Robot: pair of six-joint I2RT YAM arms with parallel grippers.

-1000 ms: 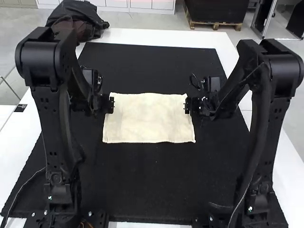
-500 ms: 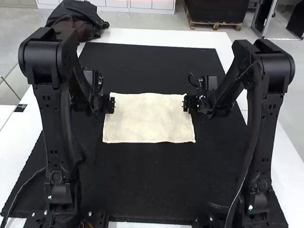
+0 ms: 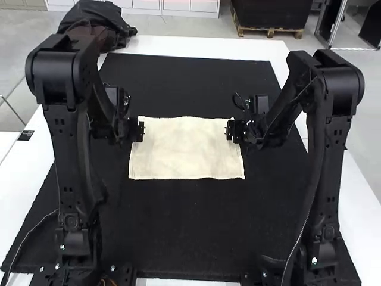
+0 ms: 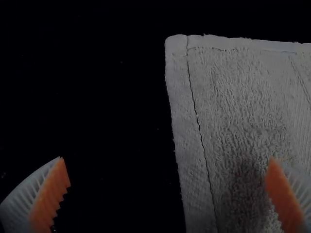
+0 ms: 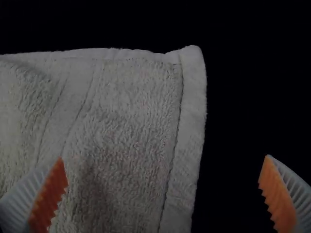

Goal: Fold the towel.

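A cream towel [image 3: 186,149] lies spread as a wide rectangle on the black mat. My left gripper [image 3: 141,131] is over its left edge close to the far corner, and my right gripper [image 3: 229,131] is over the right edge near the other far corner. In the left wrist view, my left gripper [image 4: 167,177] stands open, its fingers on either side of the towel's hemmed edge [image 4: 194,145]. My right gripper [image 5: 163,174], in the right wrist view, is also open, with the towel's side hem [image 5: 187,136] between its fingers.
The black mat [image 3: 190,229] covers most of the white table [image 3: 196,44]. Dark fabric [image 3: 98,27] lies at the table's far left corner. Both arms stand at the near side, one beside each flank of the towel.
My right gripper has shifted slightly left, farther in over the towel's right edge. The left arm has moved only a little, and the towel lies as before.
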